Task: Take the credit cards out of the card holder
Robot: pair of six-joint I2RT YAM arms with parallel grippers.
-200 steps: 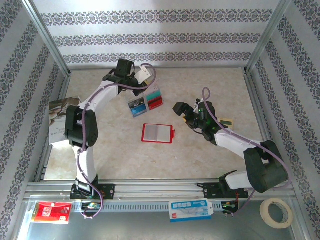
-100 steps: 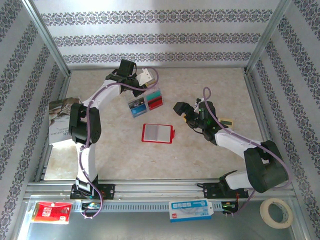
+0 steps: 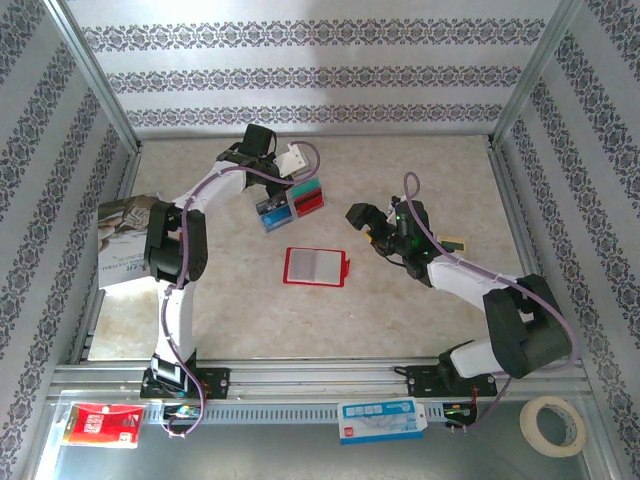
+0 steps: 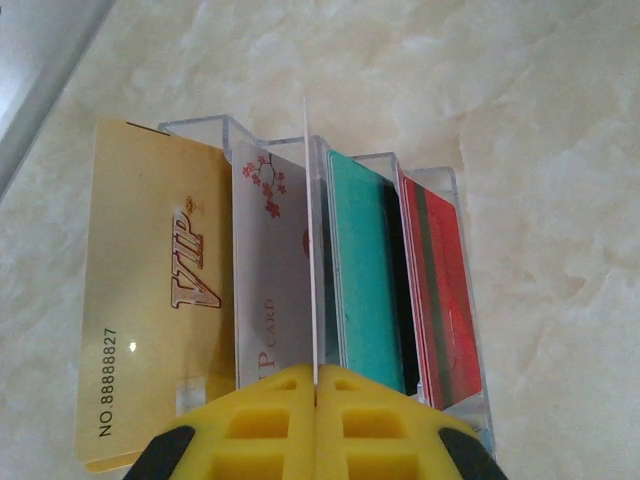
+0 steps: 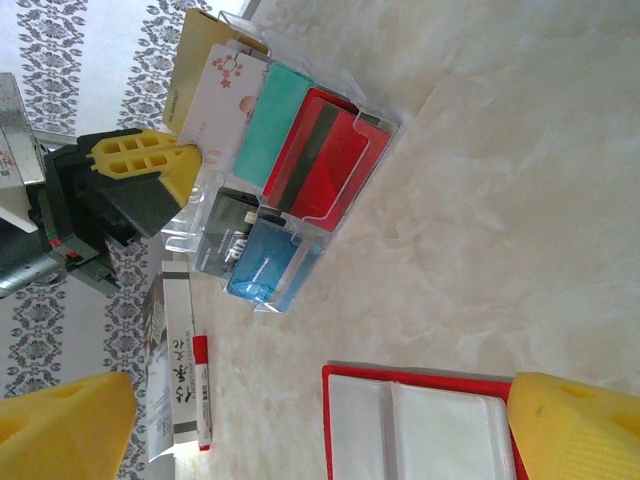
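**A:** Starting nearest, where's the card holder?

**B:** The card holder [image 3: 317,266] lies open and flat in the middle of the table [image 3: 450,170]. Its pale pockets face up and its red tab sticks out on the right.

**A:** And the right gripper?

**B:** The right gripper [image 3: 368,230] hangs just beyond the holder, off to its right. Its jaws are spread wide with nothing between them. From its wrist camera, the holder's far edge lies between the two yellow fingers [image 5: 60,425].

**A:** Where are the credit cards?

**B:** Farther back, in a clear rack [image 3: 292,203]. A blue card [image 5: 268,270] and a grey card [image 5: 225,232] sit in its lower tier. The upper tier has a red card [image 4: 440,290], a teal card [image 4: 365,270], a blossom-printed white card [image 4: 270,270] and a gold VIP card [image 4: 160,290].

**A:** The left gripper?

**B:** The left gripper [image 4: 315,385] is over the rack, pinched tight on a thin white card [image 4: 311,250]. That card is seen edge-on, between the blossom card and the teal one. I cannot tell whether it touches the rack.

**A:** Anything else?

**B:** A magazine [image 3: 125,240] lies by the left wall.
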